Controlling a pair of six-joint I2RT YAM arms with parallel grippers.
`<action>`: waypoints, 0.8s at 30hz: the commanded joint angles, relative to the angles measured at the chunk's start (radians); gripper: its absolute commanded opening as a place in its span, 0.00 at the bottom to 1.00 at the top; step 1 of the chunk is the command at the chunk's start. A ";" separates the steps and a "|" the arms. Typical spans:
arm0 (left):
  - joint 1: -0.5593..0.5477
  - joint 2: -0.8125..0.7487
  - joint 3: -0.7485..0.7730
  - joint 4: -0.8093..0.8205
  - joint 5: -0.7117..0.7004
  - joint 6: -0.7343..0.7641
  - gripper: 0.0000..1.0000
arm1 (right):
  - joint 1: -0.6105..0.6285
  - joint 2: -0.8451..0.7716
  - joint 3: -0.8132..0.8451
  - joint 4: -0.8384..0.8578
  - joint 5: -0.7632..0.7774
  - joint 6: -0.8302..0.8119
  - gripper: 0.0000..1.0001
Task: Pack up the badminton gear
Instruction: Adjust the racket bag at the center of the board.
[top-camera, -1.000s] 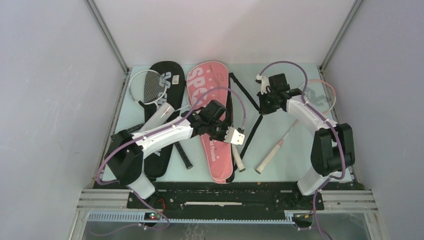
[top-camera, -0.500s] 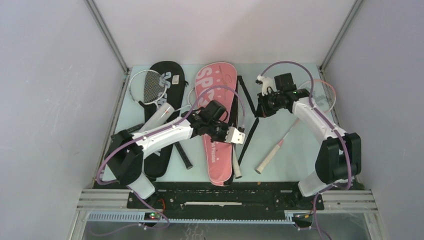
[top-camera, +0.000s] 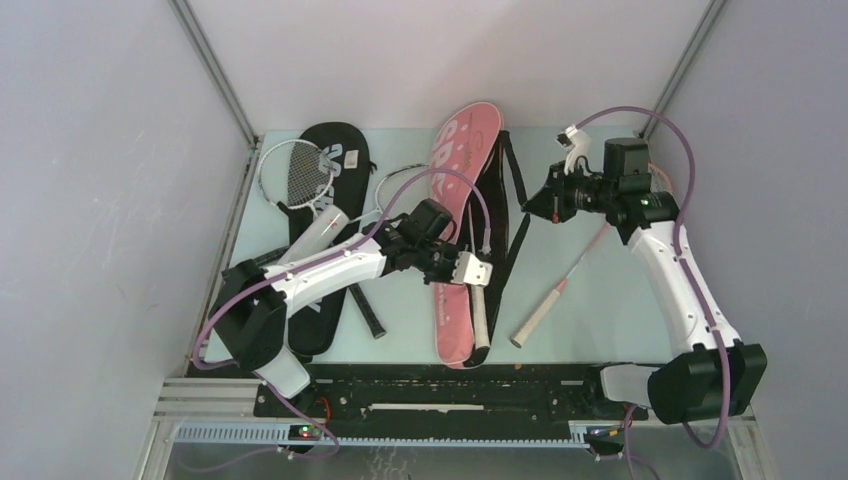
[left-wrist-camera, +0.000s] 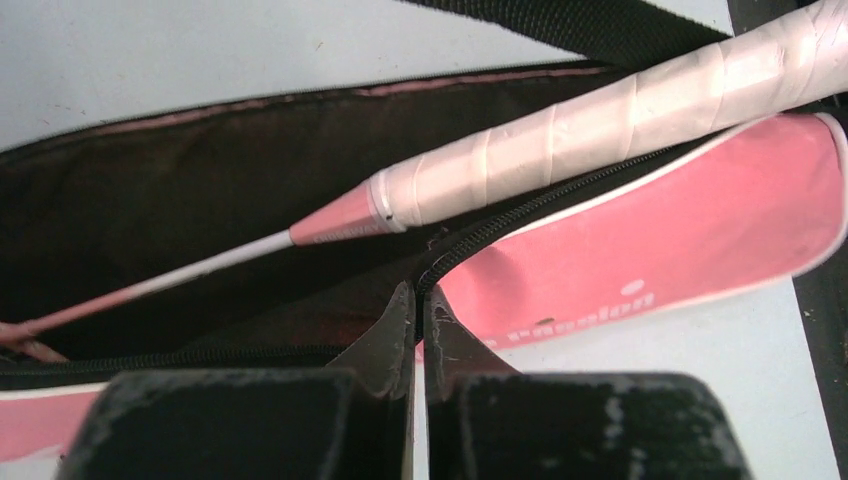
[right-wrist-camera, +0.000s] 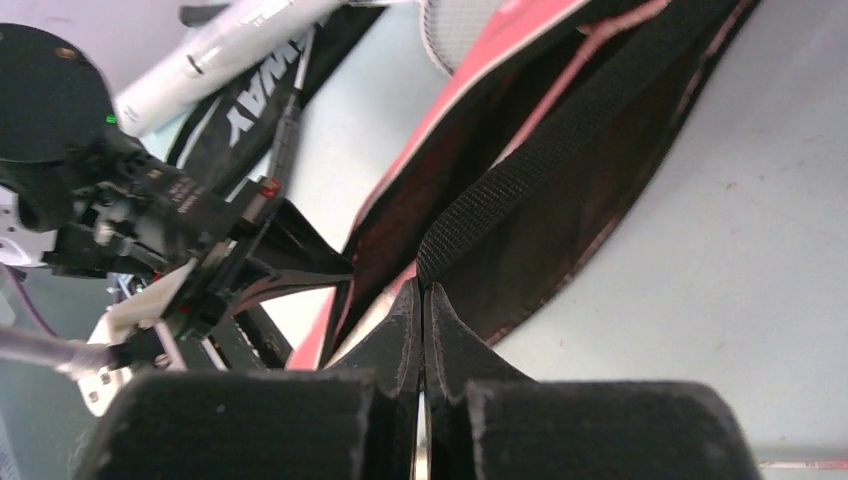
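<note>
The left gripper (left-wrist-camera: 418, 305) is closed tight on the toothed zipper edge of the smooth pink cover (left-wrist-camera: 640, 240), which stands half open at mid-table. The right gripper (right-wrist-camera: 421, 305) is pinched shut on the cover's woven black strap (right-wrist-camera: 560, 150). A racket (left-wrist-camera: 560, 140) with a white tape-wrapped grip lies inside on the dark lining.

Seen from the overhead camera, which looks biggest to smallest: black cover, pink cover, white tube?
1. Black cover and pink cover: similar length. The pink one is tipped on edge and looks narrower, so I won't rank them.
2. White tube, partly hidden by the left arm: smallest.
</note>
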 joint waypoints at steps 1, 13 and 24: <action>0.008 -0.036 0.025 0.024 0.030 -0.039 0.05 | -0.038 -0.045 0.027 0.093 -0.131 0.069 0.00; 0.033 -0.066 0.031 -0.112 0.143 0.077 0.03 | -0.047 -0.046 0.051 0.141 -0.265 0.116 0.00; 0.122 -0.097 -0.004 -0.061 0.260 0.021 0.00 | -0.047 -0.054 0.089 0.052 -0.361 0.005 0.00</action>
